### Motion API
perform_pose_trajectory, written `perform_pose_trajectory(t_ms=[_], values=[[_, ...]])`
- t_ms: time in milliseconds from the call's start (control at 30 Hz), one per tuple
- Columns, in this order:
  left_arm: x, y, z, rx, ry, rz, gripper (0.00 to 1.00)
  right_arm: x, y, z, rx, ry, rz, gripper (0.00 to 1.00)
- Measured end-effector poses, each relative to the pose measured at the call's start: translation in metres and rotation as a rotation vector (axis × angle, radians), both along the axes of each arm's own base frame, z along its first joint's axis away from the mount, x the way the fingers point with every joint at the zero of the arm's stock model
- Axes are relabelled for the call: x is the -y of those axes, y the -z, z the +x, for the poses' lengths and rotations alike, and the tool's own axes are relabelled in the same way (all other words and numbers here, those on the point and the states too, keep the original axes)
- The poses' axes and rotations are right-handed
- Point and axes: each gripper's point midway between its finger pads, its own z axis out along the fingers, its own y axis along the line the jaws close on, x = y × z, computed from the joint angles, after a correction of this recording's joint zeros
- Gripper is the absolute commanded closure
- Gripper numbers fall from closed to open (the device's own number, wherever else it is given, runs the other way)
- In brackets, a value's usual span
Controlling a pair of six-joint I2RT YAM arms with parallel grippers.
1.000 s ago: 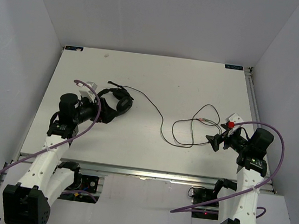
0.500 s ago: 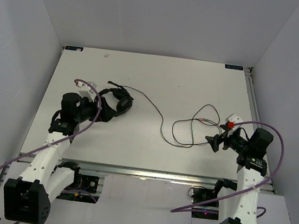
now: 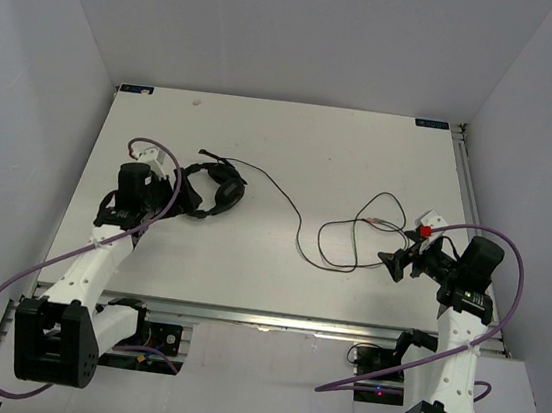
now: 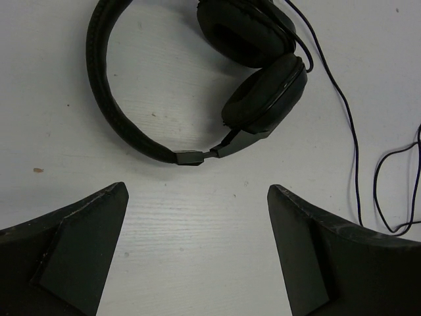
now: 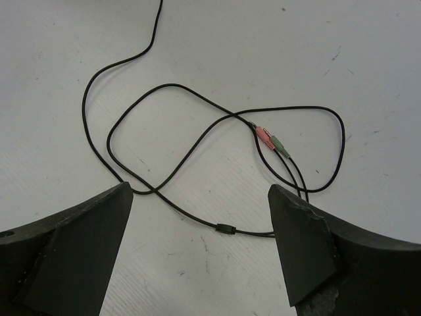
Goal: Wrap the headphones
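Observation:
The black headphones (image 3: 216, 189) lie flat on the white table at the left. In the left wrist view their headband (image 4: 105, 99) arcs at the top left and both earcups (image 4: 264, 93) sit at the top centre. My left gripper (image 3: 178, 198) is open and empty, just short of the headband joint, with bare table between the jaws (image 4: 197, 250). The thin black cable (image 3: 298, 231) runs right into loose loops (image 5: 164, 125) ending in pink and green plugs (image 5: 270, 140). My right gripper (image 3: 395, 262) is open and empty, low over the loops; the cable's splitter (image 5: 225, 229) lies below its jaws (image 5: 200, 253).
Purple robot-arm cables (image 3: 507, 257) loop beside both arms. White walls close in the table on three sides. The table's metal front rail (image 3: 262, 318) runs below the arms. A red and white block (image 3: 427, 226) sits on the right wrist.
My left arm has swung back to the left and its gripper has drawn away from the headphones, which stay put. The right arm and cable loops have not moved.

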Motion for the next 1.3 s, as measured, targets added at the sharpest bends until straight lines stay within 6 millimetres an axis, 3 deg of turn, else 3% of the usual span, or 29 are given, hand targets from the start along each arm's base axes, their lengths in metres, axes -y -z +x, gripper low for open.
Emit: perform_pose_trajectory(t_ms=[300, 1300], values=[[-0.003, 0.022, 0.006, -0.099, -0.037, -0.008, 0.02, -0.001, 0.001, -0.001, -0.006, -0.003, 0.002, 0.10], [-0.012, 0.046, 0.025, -0.197, -0.050, 0.041, 0.02, -0.001, 0.001, -0.001, -0.006, -0.004, 0.002, 0.10]])
